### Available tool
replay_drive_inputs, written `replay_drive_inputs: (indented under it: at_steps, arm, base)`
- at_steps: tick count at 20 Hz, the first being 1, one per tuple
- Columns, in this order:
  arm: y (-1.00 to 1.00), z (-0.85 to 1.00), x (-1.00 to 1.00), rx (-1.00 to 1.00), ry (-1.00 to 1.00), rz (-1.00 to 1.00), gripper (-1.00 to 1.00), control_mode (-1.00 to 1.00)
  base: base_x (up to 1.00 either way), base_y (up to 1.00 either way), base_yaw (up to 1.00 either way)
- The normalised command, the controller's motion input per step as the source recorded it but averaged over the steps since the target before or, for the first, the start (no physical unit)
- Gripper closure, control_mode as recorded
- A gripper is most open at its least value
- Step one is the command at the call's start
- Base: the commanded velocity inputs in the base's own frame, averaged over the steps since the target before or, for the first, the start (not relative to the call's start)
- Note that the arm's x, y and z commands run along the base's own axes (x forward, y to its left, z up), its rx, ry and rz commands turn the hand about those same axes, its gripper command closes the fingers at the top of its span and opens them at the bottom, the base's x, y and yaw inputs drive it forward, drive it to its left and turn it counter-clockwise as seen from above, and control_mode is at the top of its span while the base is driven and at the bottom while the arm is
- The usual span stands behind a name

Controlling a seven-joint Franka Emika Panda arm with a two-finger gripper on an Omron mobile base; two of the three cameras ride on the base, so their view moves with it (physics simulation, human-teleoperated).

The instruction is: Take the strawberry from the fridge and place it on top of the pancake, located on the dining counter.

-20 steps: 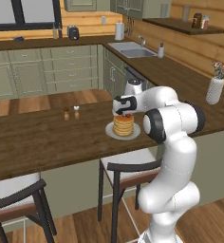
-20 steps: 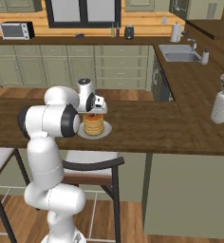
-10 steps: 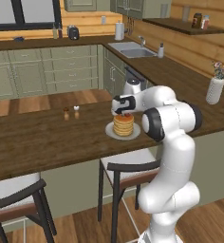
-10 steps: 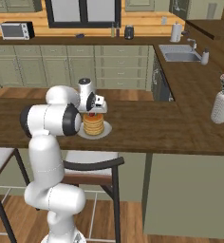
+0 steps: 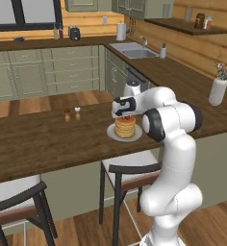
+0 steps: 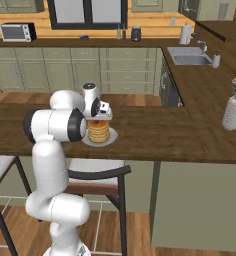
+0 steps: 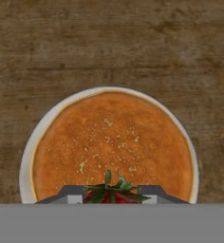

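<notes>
Strawberry (image 7: 112, 191) sits clamped between the two finger tips of the gripper (image 7: 112, 192), directly above the pancake (image 7: 115, 144). In the hand view its red body is mostly cut off by the lower edge; green leaves and a sliver of red show. From the base cameras the berry is a small red speck under the hand (image 5: 129, 117), too small to tell whether it touches the top pancake. Near rim of the plate (image 7: 27, 156) is cut off in the hand view; far rim is complete.

Pancake stack stands on the plate on the dining counter (image 5: 38, 144), roughly mid-depth. Arm's elbow covers the plate's right edge in the left base view and its left edge in the right base view (image 6: 112, 136).

Surroundings: two small shakers (image 5: 72, 114) on the counter, well apart from the plate; white vase with flowers (image 5: 218, 89) at the counter's far right; stool (image 6: 97, 175) below the counter beside the robot; sink (image 6: 191, 59) on the rear countertop.
</notes>
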Motion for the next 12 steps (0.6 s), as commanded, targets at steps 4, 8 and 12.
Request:
replay_drive_inputs:
  at_steps: [4, 8, 12]
  arm:
    - [0.0, -0.03, 0.0, 0.0, 0.01, 0.0, -1.0, -1.0]
    - [0.0, 0.0, 0.0, 0.0, 0.0, 0.0, -1.0, -1.0]
    - [0.0, 0.0, 0.0, 0.0, 0.0, 0.0, -1.0, -1.0]
  base:
    - [0.0, 0.0, 0.0]
    - [0.0, 0.0, 0.0]
    - [0.0, 0.0, 0.0]
